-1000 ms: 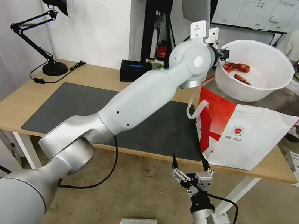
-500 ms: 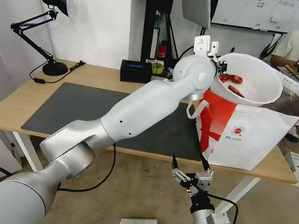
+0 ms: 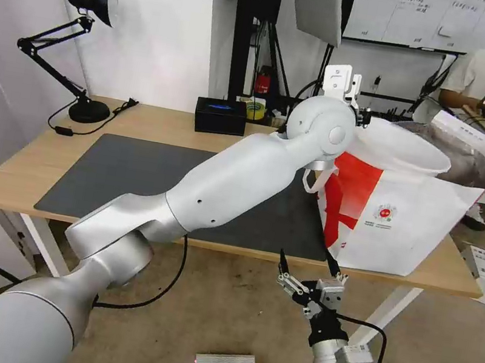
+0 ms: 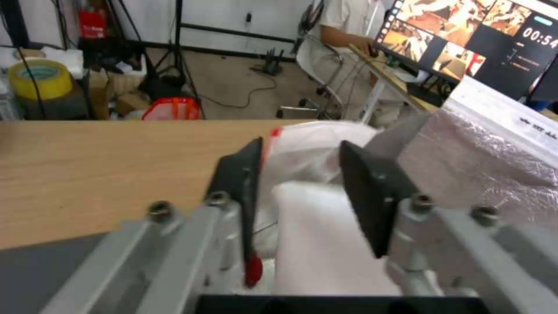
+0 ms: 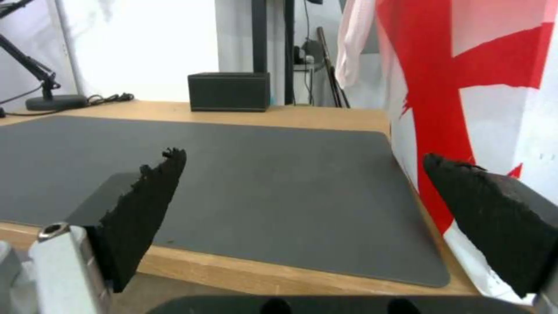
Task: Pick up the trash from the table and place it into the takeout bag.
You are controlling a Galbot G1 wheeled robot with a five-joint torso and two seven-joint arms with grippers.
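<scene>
Left gripper (image 4: pixel 299 187), at the mouth of the large boxy white takeout bag with red side panel (image 3: pixel 396 221): its two black fingers (image 4: pixel 366 196) stand slightly apart, straddling what appears to be the wall of the white round plastic bowl (image 3: pixel 397 154); whether they actually press on it cannot be told. The bowl sits partly sunk in the bag's mouth, rim above the bag's front edge, contents hidden. The silver foil lining (image 4: pixel 494 165) rises just behind the bowl.

Right gripper (image 3: pixel 307 276): parked below the near edge of the long light-wood table (image 3: pixel 160 122), in front of the bag, jaws wide apart and holding nothing.

Risks (judged, not observed). The bowl looks nearly as wide as the bag's opening, so it may hang on the soft rim instead of dropping in. If it tips when let go, its contents could spill over the bag's front or onto the dark grey mat (image 5: pixel 244 183) beside the bag. The white loop handle (image 3: pixel 316 178), hanging on the bag's red side just under the left wrist, could snag the arm and drag the light bag along.

Writing: a small round red logo (image 3: pixel 385 213) on the bag's white front, with lines of print beneath (too small to read). No other trash lies on the mat.
</scene>
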